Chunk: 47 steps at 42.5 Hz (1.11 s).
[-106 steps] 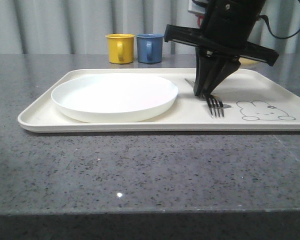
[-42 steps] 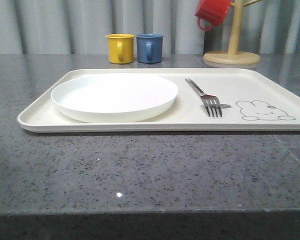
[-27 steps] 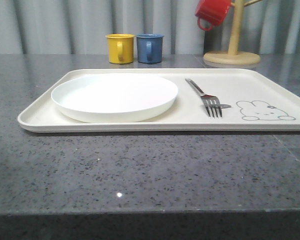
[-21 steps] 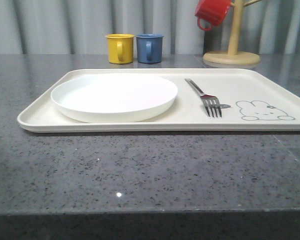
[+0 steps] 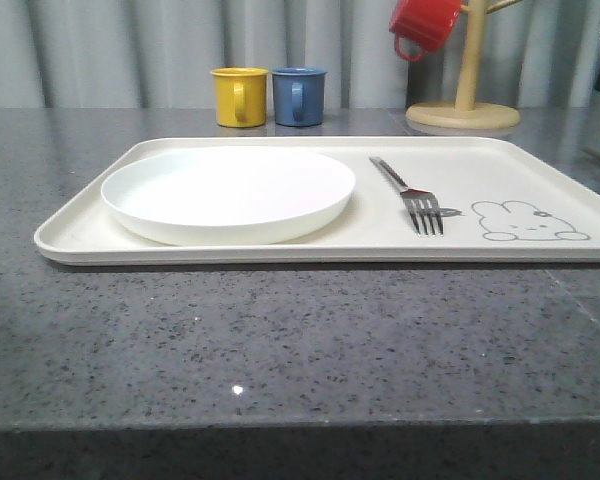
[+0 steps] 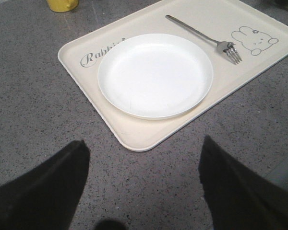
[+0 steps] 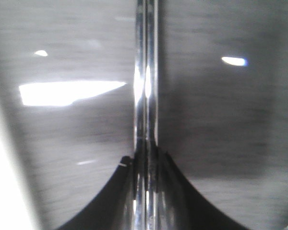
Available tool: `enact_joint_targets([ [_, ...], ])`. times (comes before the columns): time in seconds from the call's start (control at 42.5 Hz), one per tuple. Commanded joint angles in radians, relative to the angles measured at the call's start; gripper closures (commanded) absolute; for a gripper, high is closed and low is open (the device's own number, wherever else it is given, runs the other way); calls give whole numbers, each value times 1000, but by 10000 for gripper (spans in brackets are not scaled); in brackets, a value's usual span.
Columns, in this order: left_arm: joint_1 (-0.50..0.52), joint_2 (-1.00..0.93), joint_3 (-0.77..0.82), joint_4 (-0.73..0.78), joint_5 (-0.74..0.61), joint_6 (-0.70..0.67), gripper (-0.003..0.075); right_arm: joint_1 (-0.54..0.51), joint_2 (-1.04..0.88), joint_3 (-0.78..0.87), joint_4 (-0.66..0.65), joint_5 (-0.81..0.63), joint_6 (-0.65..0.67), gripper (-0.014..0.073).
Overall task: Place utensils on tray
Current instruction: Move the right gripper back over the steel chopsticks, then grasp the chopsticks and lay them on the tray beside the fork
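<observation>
Speckled grey stone makes up the table (image 5: 280, 340), and on it, nearest the front edge, sits the cream tray (image 5: 80, 235) with a white plate (image 5: 228, 193) on its left half and the fork (image 5: 412, 193) lying flat beside the plate, tines pointing forward next to the rabbit drawing (image 5: 528, 221). Above the table short of the tray, the left gripper (image 6: 144, 191) hangs with its fingers spread wide and nothing between them. Off to the right, the right gripper (image 7: 146, 165) pinches slim shiny metal that looks like the chopsticks (image 7: 146, 86). Such thin, slick pieces could twist or slide out of the pinch, or clip the tray's rim on the way in. Beyond stand a yellow cup (image 5: 240, 96) and a blue cup (image 5: 300, 95).
</observation>
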Motion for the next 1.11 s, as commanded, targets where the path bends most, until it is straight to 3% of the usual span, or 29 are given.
enact_joint_targets([
  [0.0, -9, -1, -25, 2, -73, -14, 239, 53, -95, -33, 103, 6, -58, 581],
  [0.259, -9, -1, -25, 2, -73, -14, 239, 169, -87, -33, 214, 32, -56, 581],
  [0.541, -9, -1, -25, 2, -73, -14, 239, 190, -19, -33, 242, 19, 106, 571],
  [0.612, -9, -1, -25, 2, -73, -14, 239, 198, -13, -33, 242, 14, 107, 526],
  [0.824, -9, -1, -25, 2, -73, -14, 239, 216, -11, -33, 242, -45, 107, 246],
  [0.965, -9, -1, -25, 2, -73, -14, 239, 216, -16, -33, 232, -101, 105, 220],
  [1.082, -9, -1, -25, 2, -73, -14, 239, 216, -47, -33, 141, -122, 87, 220],
])
